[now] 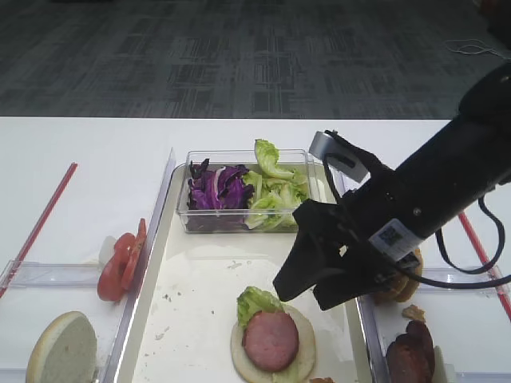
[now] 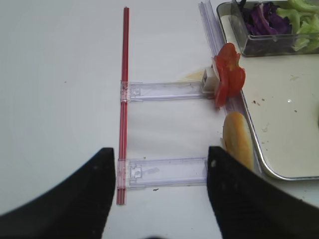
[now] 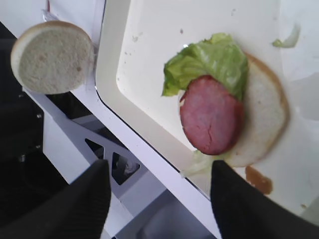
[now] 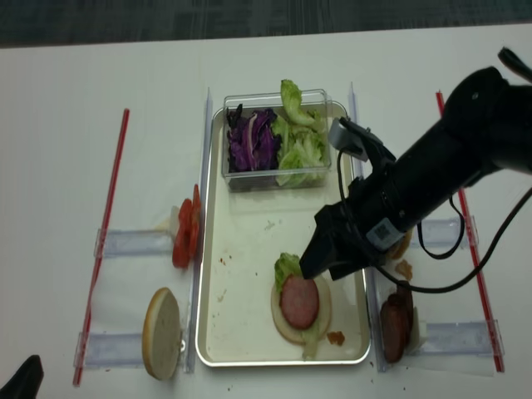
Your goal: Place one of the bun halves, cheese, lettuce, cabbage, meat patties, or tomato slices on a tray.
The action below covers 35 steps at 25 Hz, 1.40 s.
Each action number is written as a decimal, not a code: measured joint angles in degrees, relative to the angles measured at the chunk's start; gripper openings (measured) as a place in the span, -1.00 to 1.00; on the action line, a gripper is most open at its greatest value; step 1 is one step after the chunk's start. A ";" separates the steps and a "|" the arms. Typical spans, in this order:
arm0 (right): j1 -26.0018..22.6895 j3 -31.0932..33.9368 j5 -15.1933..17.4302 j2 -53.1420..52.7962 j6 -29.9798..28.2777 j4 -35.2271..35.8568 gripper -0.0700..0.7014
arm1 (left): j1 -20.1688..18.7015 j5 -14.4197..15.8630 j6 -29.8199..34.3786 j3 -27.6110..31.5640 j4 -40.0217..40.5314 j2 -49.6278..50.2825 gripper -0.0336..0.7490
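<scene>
On the tray [image 1: 200,319] lies a bun half [image 3: 264,114] with lettuce [image 3: 212,62] and a meat patty [image 1: 270,339] on top. My right gripper [image 1: 311,294] hangs open and empty just above and to the right of this stack, its fingers over the tray. A clear box at the tray's far end holds cabbage [image 1: 217,190] and more lettuce [image 1: 275,195]. Tomato slices [image 2: 228,74] and another bun half [image 2: 238,141] stand left of the tray. More meat patties [image 4: 395,320] lie to its right. My left gripper [image 2: 160,152] is open, empty, over the table.
Red rods [image 2: 123,99] [image 4: 465,224] and clear plastic rails [image 2: 164,172] lie on the white table on both sides of the tray. A brown sauce smear [image 4: 336,337] sits near the tray's front right corner. The table's front edge runs close in front of the tray.
</scene>
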 joint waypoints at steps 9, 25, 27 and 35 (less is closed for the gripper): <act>0.00 -8.67 6.99 0.00 11.58 -13.16 0.37 | 0.00 0.00 0.00 0.00 0.00 0.00 0.09; 0.00 -14.08 9.62 0.00 26.67 -31.96 0.37 | 0.00 0.00 0.00 0.00 0.00 0.00 0.09; 0.00 -14.08 9.73 0.00 28.92 -34.04 0.37 | 0.00 0.00 0.00 0.00 0.00 0.00 0.09; 0.00 -14.08 9.73 0.00 38.35 -42.17 0.37 | 0.00 0.00 0.00 0.00 0.00 0.00 0.09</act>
